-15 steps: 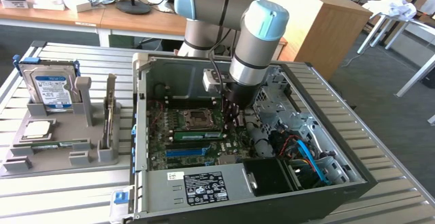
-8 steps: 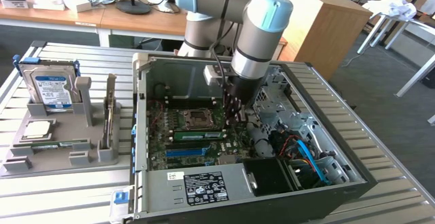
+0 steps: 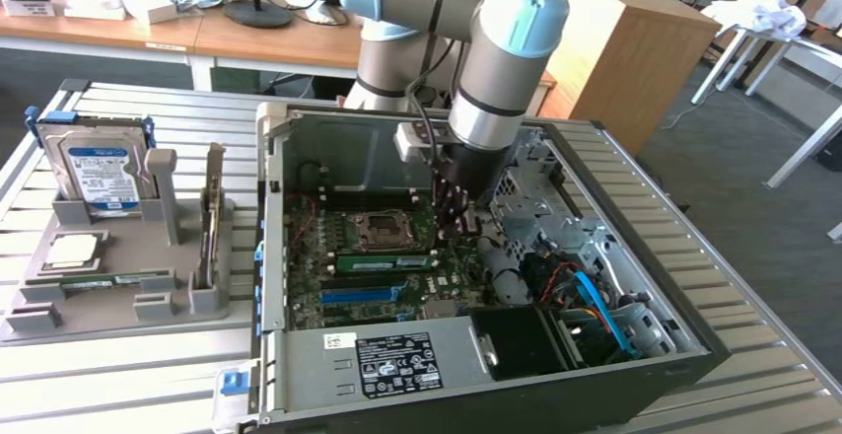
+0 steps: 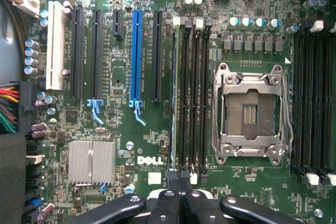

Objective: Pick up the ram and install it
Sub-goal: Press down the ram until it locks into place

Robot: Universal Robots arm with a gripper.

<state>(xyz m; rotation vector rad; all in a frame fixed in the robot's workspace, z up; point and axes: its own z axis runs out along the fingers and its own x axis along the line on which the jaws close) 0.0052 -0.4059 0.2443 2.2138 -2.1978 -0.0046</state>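
Note:
The ram (image 3: 382, 261) is a long green stick standing on edge in a motherboard slot beside the processor socket (image 3: 382, 227), inside the open computer case (image 3: 276, 256). In the wrist view the ram (image 4: 172, 98) shows edge-on as a thin pale line along the first memory slot. My gripper (image 3: 460, 232) reaches down into the case at the stick's end on the exterior view's right. Its black fingers (image 4: 167, 203) are shut together, and the gripper (image 4: 176, 182) lines up with the stick's near end. Whether they touch it I cannot tell.
A grey fixture (image 3: 118, 301) on the exterior view's left holds a blue-labelled hard drive (image 3: 99, 173), a silver processor chip (image 3: 73, 250) and another green stick (image 3: 112, 279). Cables and a drive cage (image 3: 593, 296) crowd the case's right side. The empty socket (image 4: 251, 108) lies beside the memory slots.

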